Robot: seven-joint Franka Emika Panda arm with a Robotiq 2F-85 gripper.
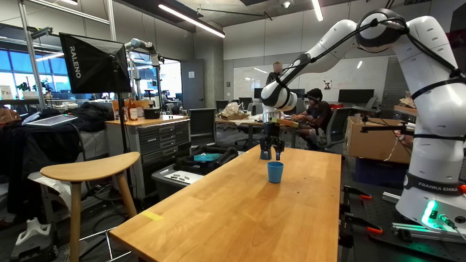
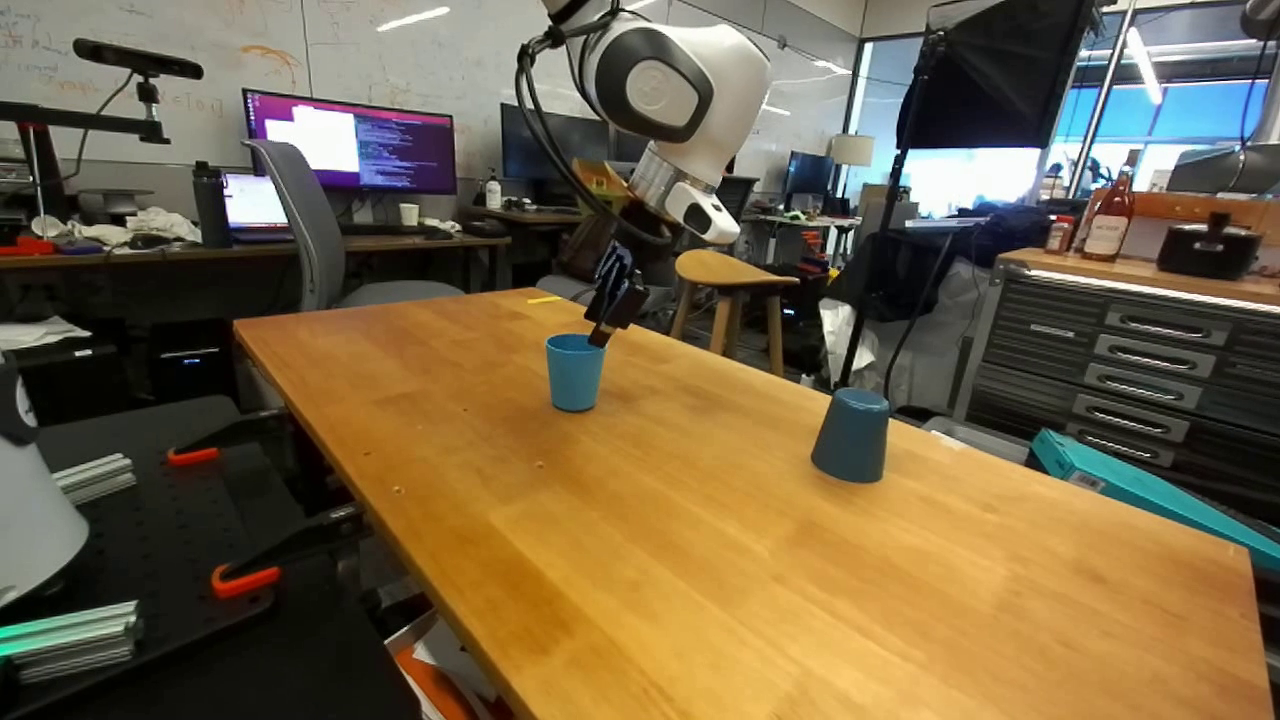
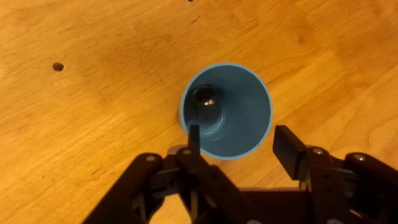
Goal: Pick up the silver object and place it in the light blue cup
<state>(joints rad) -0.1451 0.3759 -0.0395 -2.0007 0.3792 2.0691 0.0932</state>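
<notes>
The light blue cup [image 1: 275, 172] stands upright on the wooden table, and it also shows in an exterior view [image 2: 574, 376]. In the wrist view the cup [image 3: 245, 115] is seen from above. The silver object [image 3: 207, 104], dark and shiny here, is inside it near the left wall. It is hidden in both exterior views. My gripper [image 3: 238, 137] is open, with nothing between its fingers. It is above the cup; the left finger overlaps the rim in the wrist view and the right finger is outside it. The gripper also shows in both exterior views [image 1: 272, 148] [image 2: 606, 325].
A darker blue cup [image 2: 852, 437] stands upside down near the table's edge, partly hidden behind the gripper in an exterior view [image 1: 265, 154]. The wooden table [image 1: 233, 218] has a yellow tape strip [image 1: 152, 215]. Clamps with orange tips [image 2: 245, 581] sit along one side.
</notes>
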